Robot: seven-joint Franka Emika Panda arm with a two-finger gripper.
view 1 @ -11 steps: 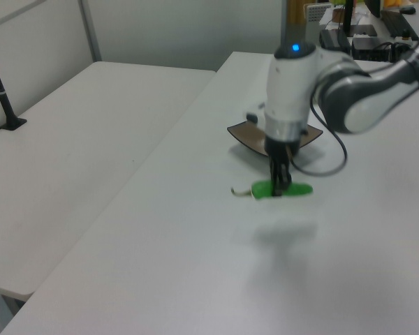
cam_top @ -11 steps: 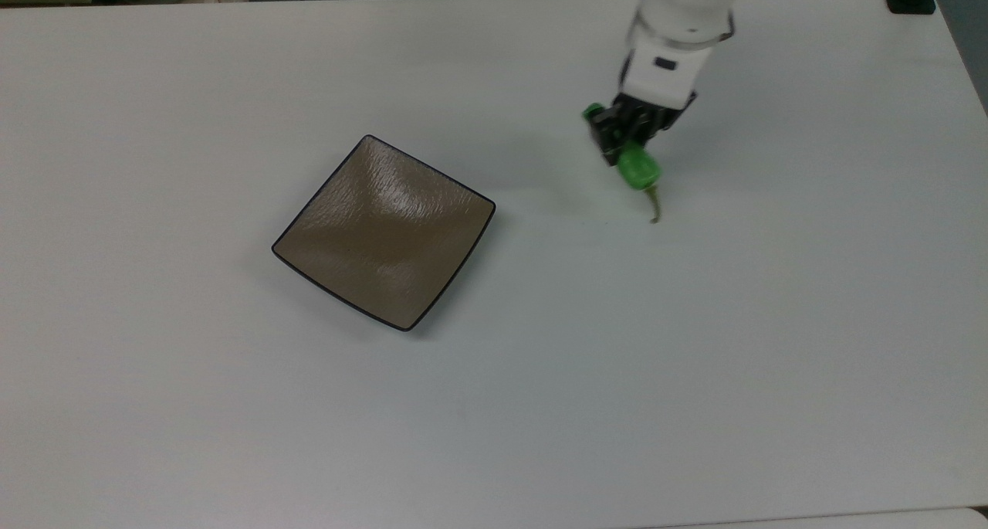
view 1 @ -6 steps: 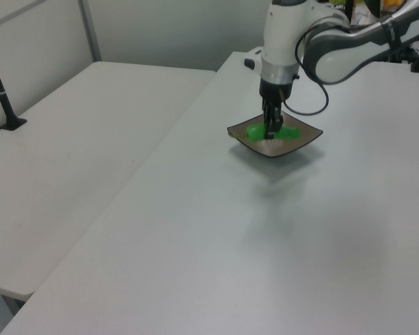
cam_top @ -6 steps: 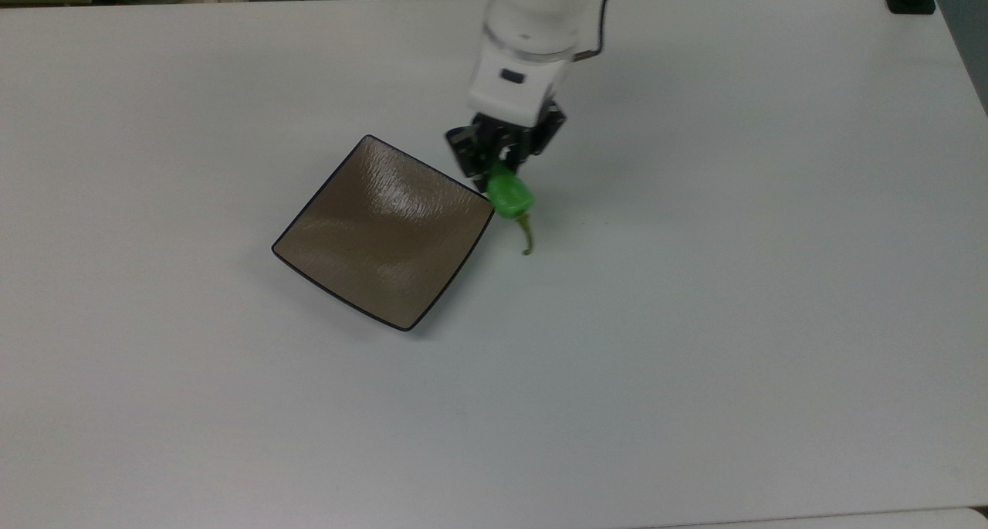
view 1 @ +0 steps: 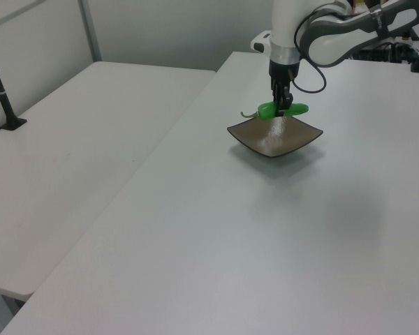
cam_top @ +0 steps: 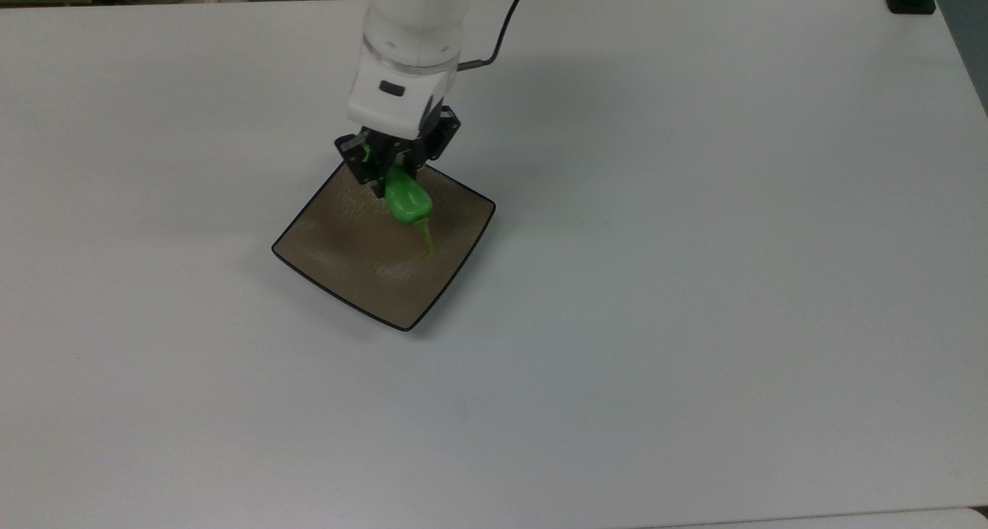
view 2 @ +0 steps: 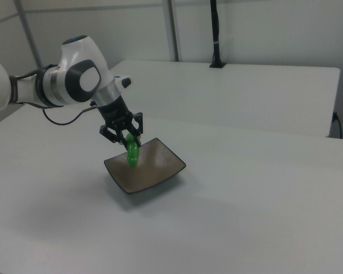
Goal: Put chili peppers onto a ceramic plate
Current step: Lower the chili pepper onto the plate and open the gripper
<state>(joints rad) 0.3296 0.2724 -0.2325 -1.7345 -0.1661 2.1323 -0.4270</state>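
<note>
The tool point(cam_top: 384, 175) is clamping the chili pepper point(cam_top: 407, 200) mid-body, holding it above the ceramic plate point(cam_top: 340, 235) on the counter point(cam_top: 695, 282). It is looking light, glossy and probably slippery, so gripping the thick body rather than the thin stem is seeming wisest.

Desk point(cam_top: 695, 320) surface: open white expanse on all sides of the ceramic plate point(cam_top: 347, 274), the only item resting on it. Plate's raised corners are the sole low obstacle. End effector point(cam_top: 390, 175) with the chili pepper point(cam_top: 407, 201) clamped between its fingers hangs over the plate's far portion in the top view; pepper is off the plate surface in the left view point(view 1: 283, 109). Arm and its cable point(cam_top: 494, 38) occupy the air above the desk's far edge. Plate's near half in the top view is uncovered. Second desk point(view 1: 70, 160) lies at the left view's left, with a black post point(view 1: 3, 98) on it
</note>
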